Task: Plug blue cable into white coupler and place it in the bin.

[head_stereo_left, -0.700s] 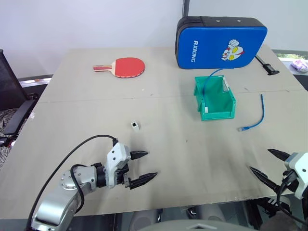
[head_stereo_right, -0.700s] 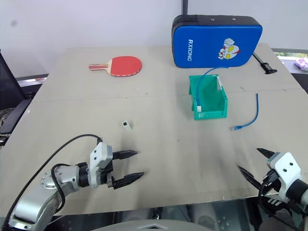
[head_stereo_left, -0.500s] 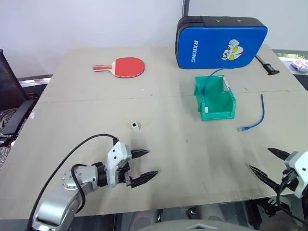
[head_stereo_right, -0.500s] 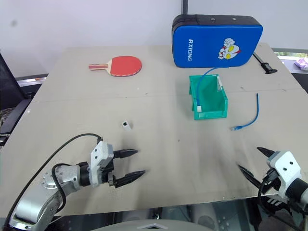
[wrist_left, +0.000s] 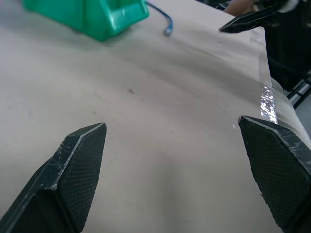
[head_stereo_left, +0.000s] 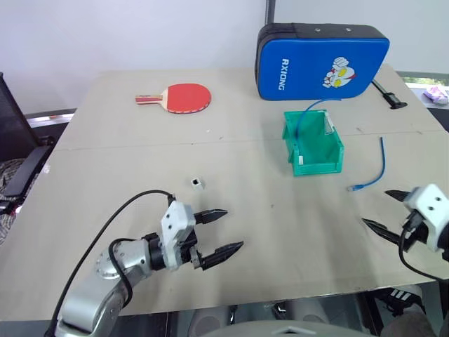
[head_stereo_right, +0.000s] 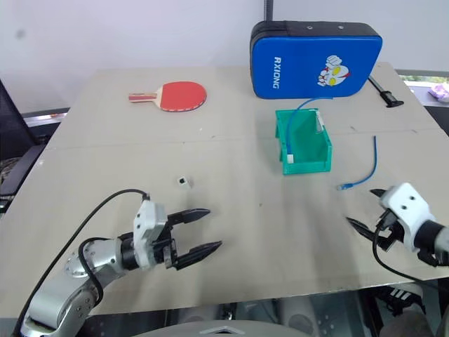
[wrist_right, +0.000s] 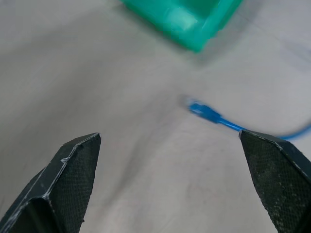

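On the left side of the table [head_stereo_left: 105, 182], near its front edge, the left gripper [head_stereo_left: 223, 232] hovers with its two black fingers spread wide and nothing between them. Just beyond it the white coupler [head_stereo_left: 197, 184] sits alone on the bare surface. Further back lies a red paddle [head_stereo_left: 181, 97]. Right of centre stands the bin [head_stereo_left: 313, 143], a thin blue wire arching over its back wall, with a blue padded case [head_stereo_left: 321, 62] behind it. Beside the bin, on its right, the blue cable [head_stereo_left: 376, 168] lies loose on the table, its plug end nearest the right gripper [head_stereo_left: 386, 210], whose jaws also stand wide apart and empty
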Available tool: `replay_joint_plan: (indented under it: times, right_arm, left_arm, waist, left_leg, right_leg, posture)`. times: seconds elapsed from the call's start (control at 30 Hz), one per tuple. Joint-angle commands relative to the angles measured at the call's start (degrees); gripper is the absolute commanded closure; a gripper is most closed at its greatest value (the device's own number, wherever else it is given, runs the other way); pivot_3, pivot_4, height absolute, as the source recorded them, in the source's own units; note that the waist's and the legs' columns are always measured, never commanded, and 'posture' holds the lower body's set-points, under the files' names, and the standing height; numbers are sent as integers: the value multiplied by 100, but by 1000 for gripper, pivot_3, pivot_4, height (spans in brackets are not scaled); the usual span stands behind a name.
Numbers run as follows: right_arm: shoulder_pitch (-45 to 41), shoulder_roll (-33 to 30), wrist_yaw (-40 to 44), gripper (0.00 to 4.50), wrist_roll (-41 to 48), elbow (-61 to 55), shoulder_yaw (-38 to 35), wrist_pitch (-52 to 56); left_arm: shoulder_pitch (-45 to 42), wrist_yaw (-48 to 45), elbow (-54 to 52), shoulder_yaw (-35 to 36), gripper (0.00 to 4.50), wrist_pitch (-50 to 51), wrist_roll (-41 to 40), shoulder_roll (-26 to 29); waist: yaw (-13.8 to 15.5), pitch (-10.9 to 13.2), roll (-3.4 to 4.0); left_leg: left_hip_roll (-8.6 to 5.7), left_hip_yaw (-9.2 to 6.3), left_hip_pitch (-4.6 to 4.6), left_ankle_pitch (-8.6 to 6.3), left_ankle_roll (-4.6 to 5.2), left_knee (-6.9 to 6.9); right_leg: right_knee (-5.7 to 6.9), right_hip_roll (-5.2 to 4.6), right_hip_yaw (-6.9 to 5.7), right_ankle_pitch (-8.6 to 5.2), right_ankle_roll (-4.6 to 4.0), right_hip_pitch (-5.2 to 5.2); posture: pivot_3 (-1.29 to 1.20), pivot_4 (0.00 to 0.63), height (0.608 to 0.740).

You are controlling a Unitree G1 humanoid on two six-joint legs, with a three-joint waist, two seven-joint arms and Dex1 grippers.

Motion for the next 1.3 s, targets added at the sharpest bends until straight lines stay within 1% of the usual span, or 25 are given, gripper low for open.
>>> replay_joint_plan:
  times: [0.03, 0.17, 0.27, 0.37, 0.47, 0.7, 0.73, 0.77, 0.83, 0.87, 0.9, 0.93, 0.97, 1.0, 1.03, 1.07, 1.13, 1.2, 1.23, 1.3]
  right_arm:
    - [-818, -491, 578, 0, -313, 740, 482, -556]
    - [-1835, -826, 1175, 0, -712, 1697, 1260, -1114]
    - [-2651, -820, 1528, 0, -1001, 2457, 1805, -1434]
    - [-3349, -727, 1824, 0, -1233, 3135, 2232, -1664]
    - [-4034, -570, 2068, 0, -1471, 3806, 2627, -1870]
    - [-5179, -118, 2321, 0, -2225, 5332, 3396, -2398]
    - [-5342, -21, 2374, 511, -2336, 5537, 3510, -2410]
    - [-5481, 62, 2469, 1132, -2451, 5727, 3633, -2400]
    - [-5666, 209, 2626, 1488, -2572, 6082, 3784, -2479]
    - [-5726, 274, 2681, 1914, -2561, 6179, 3793, -2469]
    - [-5772, 325, 2782, 2553, -2508, 6214, 3775, -2431]
    - [-5791, 354, 2915, 2814, -2411, 6139, 3732, -2289]
    - [-5772, 369, 3079, 3203, -2274, 5963, 3671, -2073]
    - [-5684, 353, 3275, 3756, -2098, 5619, 3609, -1762]
    - [-5573, 330, 3428, 4217, -1937, 5237, 3563, -1465]
    - [-5439, 306, 3541, 4450, -1790, 4809, 3521, -1169]
    - [-5152, 321, 3586, 4450, -1480, 3723, 3456, -457]
    - [-4906, 568, 3304, 4450, -1272, 2340, 3556, 503]
    - [-4839, 707, 3141, 4450, -1260, 1851, 3651, 840]
    - [-4799, 947, 2865, 4450, -1314, 1293, 3834, 1327]
  left_arm:
    - [224, -565, -41, 95, 51, -539, 14, 207]
    - [298, -450, -291, 97, 51, -506, -51, 214]
    - [361, -253, -605, -15, 51, -382, -30, 198]
    - [420, -31, -873, -133, 51, -261, 23, 173]
    - [433, 213, -1071, -254, 51, -127, 78, 152]
    - [576, 430, -1168, -405, 51, -149, 239, 171]
    - [583, 438, -1159, -409, 0, -158, 246, 168]
    - [583, 434, -1126, -407, 0, -179, 255, 167]
    - [603, 426, -1026, -350, 0, -241, 259, 161]
    - [617, 421, -984, -321, 0, -270, 258, 159]
    - [633, 419, -949, -298, 0, -304, 266, 159]
    - [643, 429, -917, -287, 0, -341, 293, 155]
    - [656, 466, -898, -270, 0, -357, 299, 135]
    - [659, 516, -879, -255, 0, -359, 293, 104]
    - [650, 543, -861, -251, 0, -367, 296, 88]
    - [639, 552, -844, -253, 0, -383, 313, 85]
    - [587, 582, -794, -262, 0, -397, 344, 71]
    - [461, 647, -739, -294, 0, -358, 360, 49]
    - [375, 696, -715, -308, 0, -291, 351, 39]
    - [219, 808, -668, -323, 0, -142, 403, 52]
  waist:
    - [-9, 2, -1]
    - [7, 10, 3]
    - [20, 16, 6]
    - [16, 19, 10]
    - [-8, 20, 11]
    - [-7, 22, 14]
    - [-12, 22, 14]
    - [-12, 21, 13]
    - [-19, 20, 11]
    - [-38, 17, 3]
    - [-38, 17, 1]
    - [-38, 13, -5]
    - [-38, 13, -6]
    - [-38, 13, -6]
    - [-35, 13, -5]
    - [-32, 13, -4]
    - [-17, 20, 9]
    - [-14, 26, 19]
    - [-20, 26, 19]
    - [-9, 27, 21]
  left_leg:
    - [0, 2, 0, 0, 0, 0]
    - [2, 0, 0, 0, 0, -1]
    - [4, -6, -5, 0, 1, -1]
    - [3, -1, -7, -4, 8, -2]
    - [3, 4, -5, -5, 10, -2]
    - [3, 11, 2, -5, 10, -2]
    - [3, 14, 2, -5, 10, -2]
    - [4, 16, 6, -5, 10, -2]
    - [5, 19, 7, -5, 10, -2]
    - [6, 26, 18, -5, 10, -2]
    - [8, 35, 33, -5, 11, -2]
    - [9, 35, 34, -5, 11, -1]
    - [9, 36, 37, -5, 11, -1]
    - [11, 37, 37, -5, 11, 1]
    - [11, 39, 40, -5, 11, 1]
    - [13, 39, 38, -5, 11, 1]
    - [20, 36, 36, -5, 11, 0]
    - [25, 32, 24, -6, 10, -4]
    - [26, 27, 17, -6, 10, -7]
    - [37, 24, 16, -6, 10, -7]
  right_leg:
    - [0, 0, 1, 0, 0, 0]
    - [0, 3, -1, 0, 0, -1]
    - [-2, 4, -5, 1, -1, -1]
    - [-3, 3, -1, 2, -3, -1]
    - [-3, 2, 4, 14, -23, -1]
    - [0, 4, 7, 15, -24, 0]
    - [-1, 4, 9, 16, -25, 0]
    - [0, 4, 12, 16, -25, 0]
    - [0, 4, 15, 16, -25, 2]
    - [0, 3, 20, 17, -25, 9]
    - [0, 3, 28, 17, -25, 19]
    - [0, 3, 28, 17, -25, 20]
    - [0, 2, 29, 17, -25, 22]
    - [0, 2, 30, 17, -25, 22]
    - [1, 1, 33, 18, -25, 22]
    - [4, 1, 32, 19, -25, 21]
    - [6, 3, 28, 19, -26, 17]
    - [10, 7, 22, 19, -27, 2]
    - [10, 7, 18, 19, -27, -2]
    - [11, 13, 12, 20, -27, -3]
  posture:
    - [0, 150, 740]
    - [0, 150, 740]
    - [0, 150, 740]
    - [0, 150, 740]
    - [0, 150, 740]
    - [0, 150, 740]
    - [0, 150, 740]
    - [0, 150, 740]
    - [0, 150, 740]
    - [0, 150, 740]
    - [0, 150, 740]
    - [0, 150, 740]
    - [0, 150, 740]
    - [0, 150, 740]
    - [0, 150, 740]
    - [0, 150, 740]
    - [0, 150, 740]
    - [0, 150, 740]
    - [0, 150, 740]
    - [0, 150, 740]
